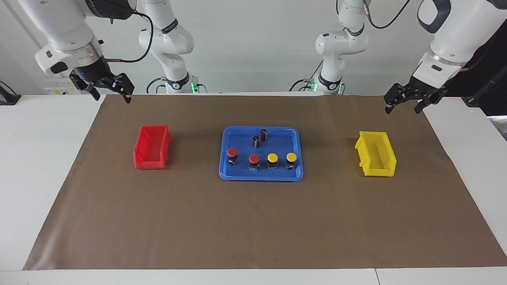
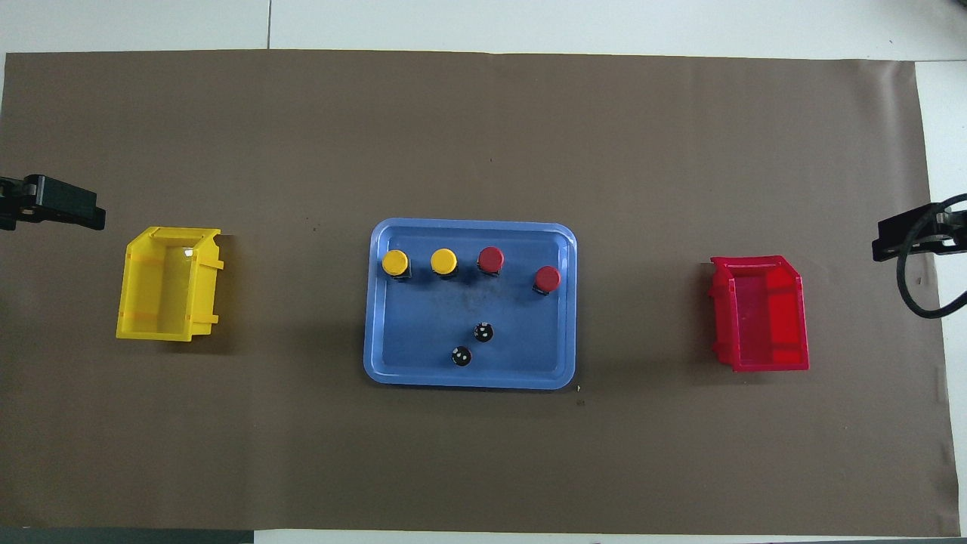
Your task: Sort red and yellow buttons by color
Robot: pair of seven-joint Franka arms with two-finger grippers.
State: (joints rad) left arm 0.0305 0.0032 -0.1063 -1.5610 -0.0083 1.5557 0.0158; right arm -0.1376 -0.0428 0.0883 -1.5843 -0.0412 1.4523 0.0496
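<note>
Nothing sorted: both red buttons (image 1: pixel 232 152) and both yellow buttons (image 1: pixel 272 157) stand in the blue tray (image 1: pixel 237 174); my left pincer (image 1: pixel 405 103) and right pincer (image 1: pixel 109 90) hang apart, empty.

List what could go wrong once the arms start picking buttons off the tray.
1. The two yellow buttons and the nearest of the red buttons stand close in a row on the blue tray; open fingers may knock a neighbour over.
2. The two dark cylinders share the tray and could get bumped or picked by mistake.
3. The red bin and yellow bin are small; a high release might miss.
</note>
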